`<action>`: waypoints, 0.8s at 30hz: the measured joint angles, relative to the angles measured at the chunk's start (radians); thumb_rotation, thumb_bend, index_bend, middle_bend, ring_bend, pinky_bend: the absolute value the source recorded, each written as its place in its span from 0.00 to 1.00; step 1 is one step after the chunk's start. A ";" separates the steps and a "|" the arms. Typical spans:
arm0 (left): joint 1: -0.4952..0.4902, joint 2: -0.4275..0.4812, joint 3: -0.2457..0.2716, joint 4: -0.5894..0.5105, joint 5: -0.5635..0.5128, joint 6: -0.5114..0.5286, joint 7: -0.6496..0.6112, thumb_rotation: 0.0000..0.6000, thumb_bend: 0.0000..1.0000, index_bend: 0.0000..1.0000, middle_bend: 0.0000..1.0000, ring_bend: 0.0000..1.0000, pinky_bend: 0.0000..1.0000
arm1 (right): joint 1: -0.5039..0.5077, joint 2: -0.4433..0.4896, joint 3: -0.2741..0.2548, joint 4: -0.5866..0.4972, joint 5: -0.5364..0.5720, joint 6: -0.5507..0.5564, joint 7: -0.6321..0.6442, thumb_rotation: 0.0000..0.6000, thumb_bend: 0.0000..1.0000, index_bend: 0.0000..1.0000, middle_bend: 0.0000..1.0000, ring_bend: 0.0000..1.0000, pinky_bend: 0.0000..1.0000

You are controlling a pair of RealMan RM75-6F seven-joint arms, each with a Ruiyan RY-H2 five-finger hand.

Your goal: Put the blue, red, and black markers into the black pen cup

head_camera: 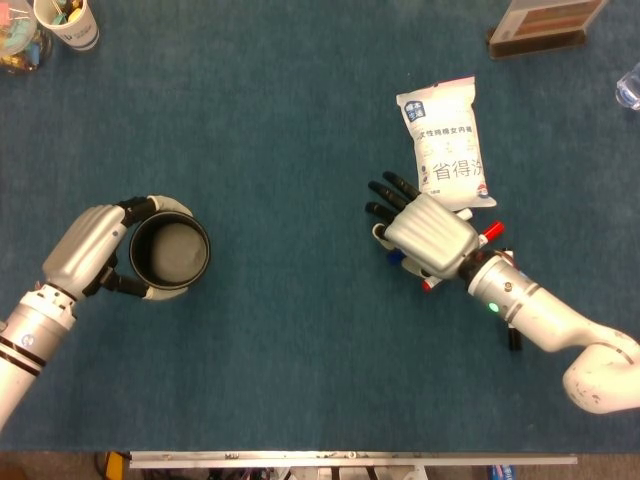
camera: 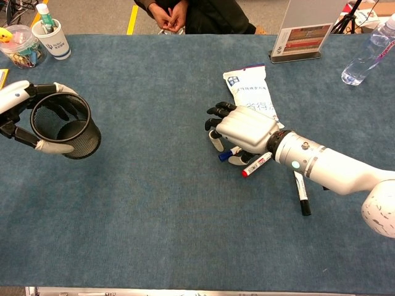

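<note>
Markers: none in the black pen cup (camera: 65, 126) yet.
Blue marker (camera: 226, 154) light, stiff, slick; take mid-barrel. Right hand (camera: 244, 131) spread above it, empty; left hand (head_camera: 88, 245) grips cup.

markers (camera: 301, 193) flat on table, black cup (camera: 66, 126) upright
</note>
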 measured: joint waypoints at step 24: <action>-0.006 -0.006 0.007 0.006 -0.001 0.002 -0.005 1.00 0.06 0.32 0.35 0.34 0.34 | 0.030 -0.008 -0.013 0.021 0.052 -0.024 -0.016 1.00 0.28 0.57 0.23 0.02 0.06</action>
